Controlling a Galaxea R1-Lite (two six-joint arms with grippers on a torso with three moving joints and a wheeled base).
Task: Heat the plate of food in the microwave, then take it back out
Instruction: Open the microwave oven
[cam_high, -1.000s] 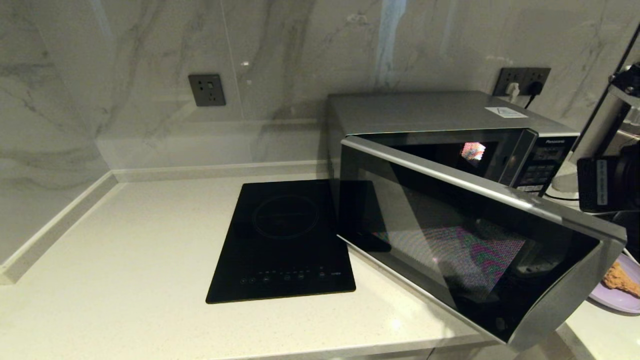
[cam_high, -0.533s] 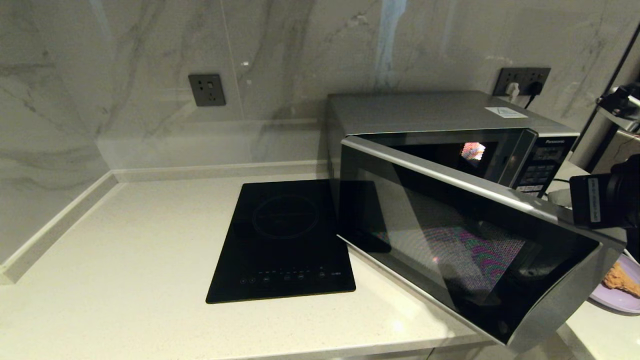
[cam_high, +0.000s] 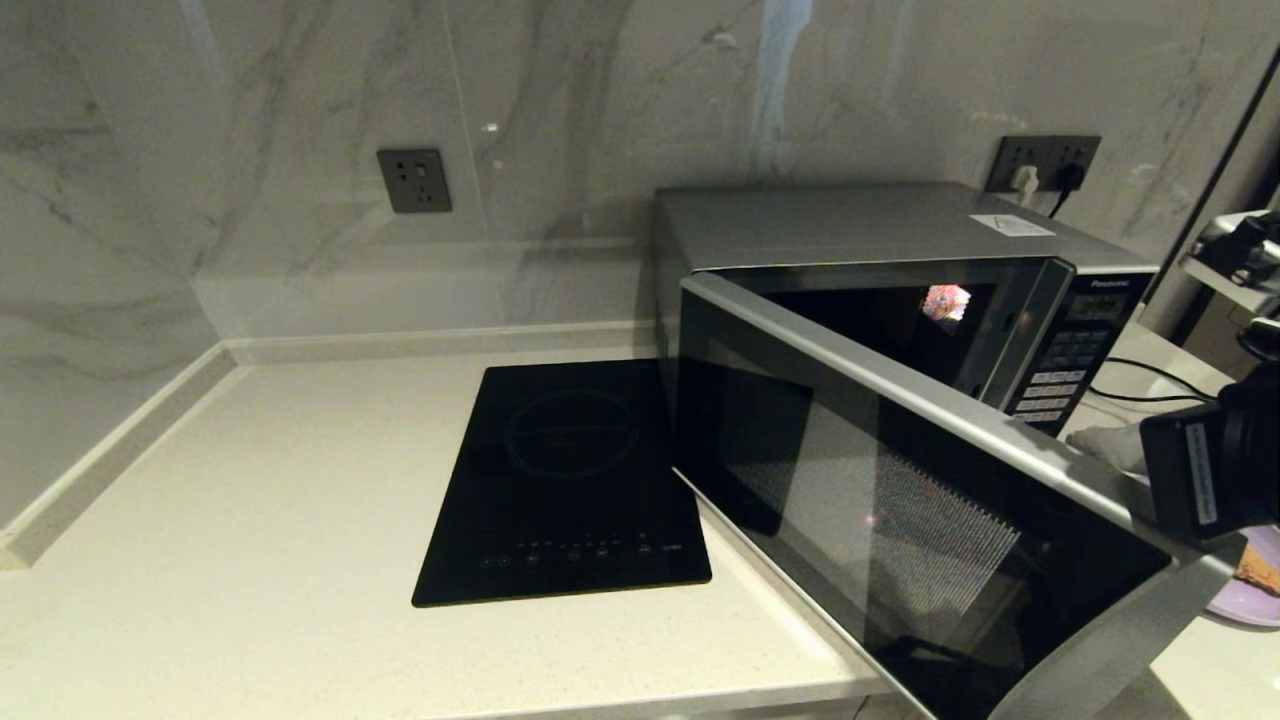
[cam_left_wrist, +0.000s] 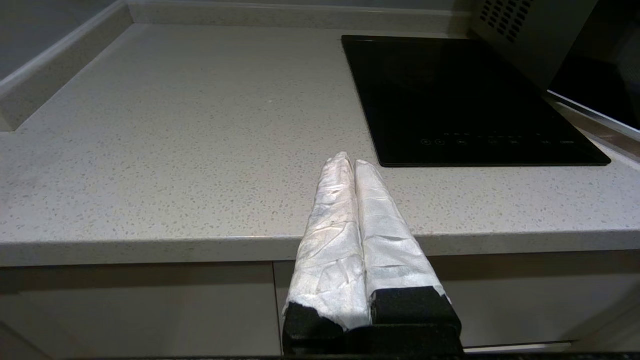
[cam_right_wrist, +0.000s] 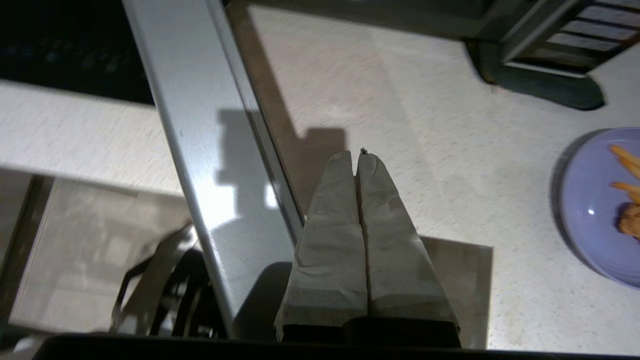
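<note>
Tabletop (cam_high: 250, 520), pale and speckled, carrying everything. Microwave (cam_high: 860, 225) to the left of the right pincer (cam_right_wrist: 361, 155), big, boxy and rigid, far too heavy to shift by accident. Door (cam_high: 930, 500) swung wide on its left hinge, its silver free edge just beside the right pincer, on its left. Compared with a second ago, opened further toward the front, with more of the dark cavity and the button panel exposed.

Cooktop (cam_high: 570, 480) flat and black, well to the left, no part of the job.

Plate of food (cam_right_wrist: 597, 207) on the tabletop to the right of the right pincer, near but apart, not yet inside the oven. Probably light, stiff and smooth-glazed, so likely slippery; fries and chicken loose on top, apt to slide if tilted. Best taken by the bare near rim and kept level.

Right pincer pressed together, clamped on nothing; lower and nearer the door's edge than a second ago. Left pincer (cam_left_wrist: 355, 162) parked beyond the tabletop's front edge, fingers together, empty.
</note>
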